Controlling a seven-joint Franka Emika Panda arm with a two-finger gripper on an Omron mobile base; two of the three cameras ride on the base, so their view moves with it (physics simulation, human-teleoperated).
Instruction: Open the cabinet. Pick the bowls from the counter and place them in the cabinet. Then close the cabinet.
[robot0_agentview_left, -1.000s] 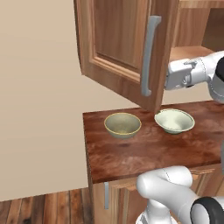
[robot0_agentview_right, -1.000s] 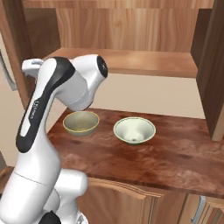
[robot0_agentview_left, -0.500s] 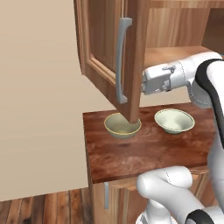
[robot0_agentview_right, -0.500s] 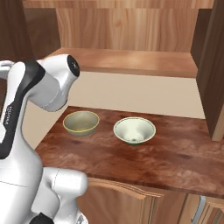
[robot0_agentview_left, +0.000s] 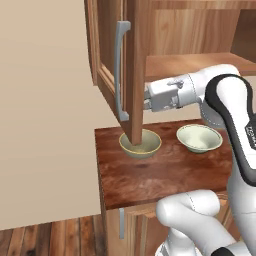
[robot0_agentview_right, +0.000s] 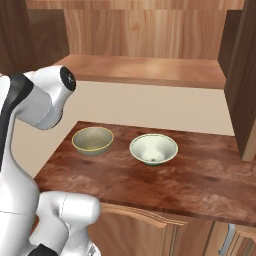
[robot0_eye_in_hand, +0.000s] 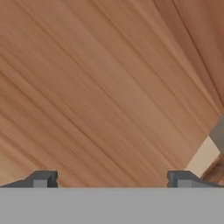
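A: Since the earlier picture the left door (robot0_agentview_left: 131, 75) of the cabinet (robot0_agentview_right: 145, 67) has swung further out; it now shows nearly edge-on in the left base view, with its grey handle (robot0_agentview_left: 119, 70) facing away from the arm. The arm has followed it leftward.

B: And the gripper (robot0_eye_in_hand: 109, 179)?

A: Its jaws are spread wide and hold nothing. The hand view shows both tips against the door's plain inner wood, so I judge it is pushing the door, not gripping it.

B: Where do the bowls lie from the hand?

A: Below it and further from the base. The olive-tan bowl (robot0_agentview_left: 140, 144) sits on the counter (robot0_agentview_left: 150, 175) near its left edge, partly behind the door's lower corner as seen in the left base view. The pale bowl (robot0_agentview_left: 199, 138) is further right, the two near each other but apart.

B: So the next reach?

A: Probably downward to the olive-tan one, as the nearer. The bowls are round, so no axis matters; a rim grasp from above would suit.

B: Anything in the way?

A: The door's lower corner only hides part of that bowl in the left base view. The shelf (robot0_agentview_right: 150, 70) inside looks bare, and the right door (robot0_agentview_right: 242, 75) stands open too.
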